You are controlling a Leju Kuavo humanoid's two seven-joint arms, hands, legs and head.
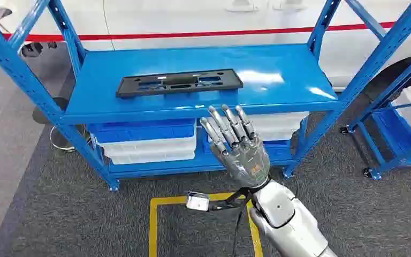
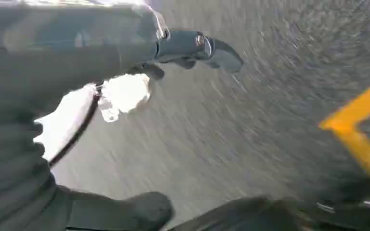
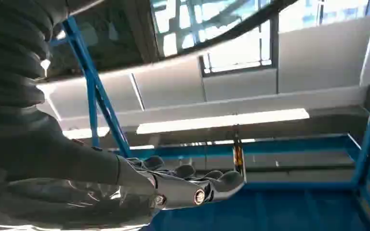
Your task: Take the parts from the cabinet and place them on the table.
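A long black plastic part [image 1: 179,83] lies flat on the top shelf of the blue cabinet [image 1: 278,80], left of its middle. My right hand [image 1: 238,142] is raised just in front of the shelf's front edge, below and to the right of the part, fingers straight and spread, holding nothing. The right wrist view has the same hand [image 3: 183,185] pointing upward, with the ceiling lights and the blue frame beyond it. In the left wrist view my left hand [image 2: 125,48] hangs over blurred grey floor with nothing between its fingers [image 2: 200,48] and its thumb.
White and blue bins [image 1: 144,142] fill the lower shelf. A second blue rack [image 1: 401,123] stands at the right. A white vehicle with a red stripe [image 1: 192,21] is behind the cabinet. Yellow tape [image 1: 155,225] marks the grey carpet.
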